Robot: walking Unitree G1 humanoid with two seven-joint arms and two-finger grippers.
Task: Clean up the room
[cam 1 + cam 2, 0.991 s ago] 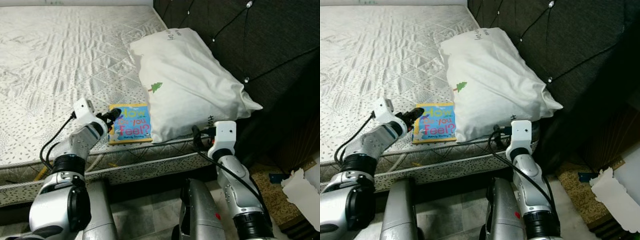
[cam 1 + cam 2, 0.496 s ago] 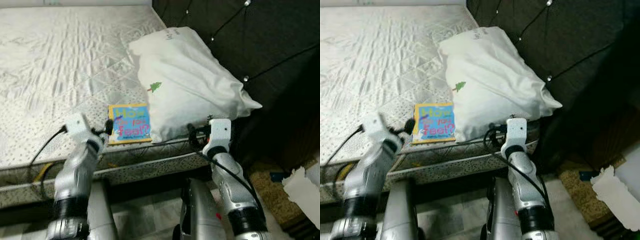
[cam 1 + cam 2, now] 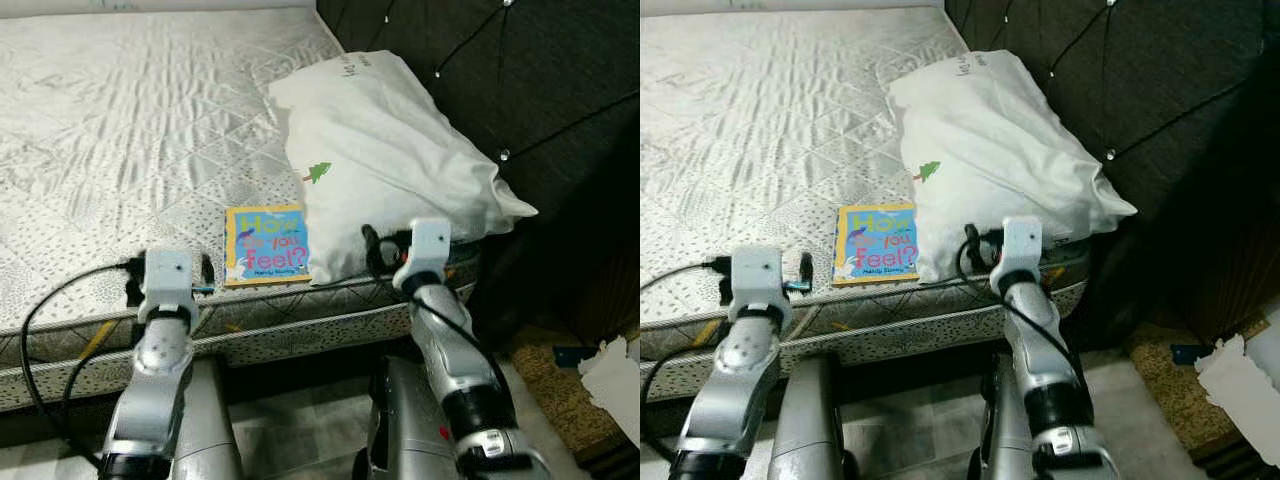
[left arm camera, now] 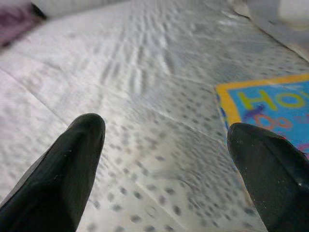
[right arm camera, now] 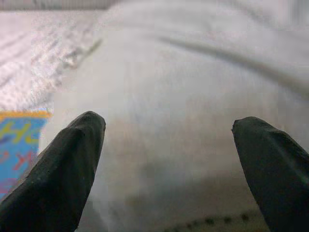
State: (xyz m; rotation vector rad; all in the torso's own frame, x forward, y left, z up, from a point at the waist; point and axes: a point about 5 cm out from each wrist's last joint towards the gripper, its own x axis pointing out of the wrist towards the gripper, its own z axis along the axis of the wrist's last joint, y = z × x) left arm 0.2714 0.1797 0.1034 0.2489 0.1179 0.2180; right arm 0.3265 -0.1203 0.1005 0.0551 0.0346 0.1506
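- Book [image 3: 266,244], blue cover with yellow border, lies flat on the mattress [image 3: 120,130] near its front edge, cover up
- White pillow [image 3: 390,170] just to the right of the book, its lower corner touching or overlapping the book's right edge; a small green tree print on the side facing the book
- Dark tufted headboard [image 3: 520,80] behind the pillow
- Left gripper [image 4: 166,159] low over the mattress, left of the book; fingers [image 4: 72,164] spread wide, nothing between them, one tip beside the book's yellow corner
- Right gripper [image 5: 169,159] at the pillow's front face, right of the book; fingers [image 5: 67,159] spread wide, holding nothing
- Crumpled white paper [image 3: 615,375] on the floor, far right of the book, beyond the pillow
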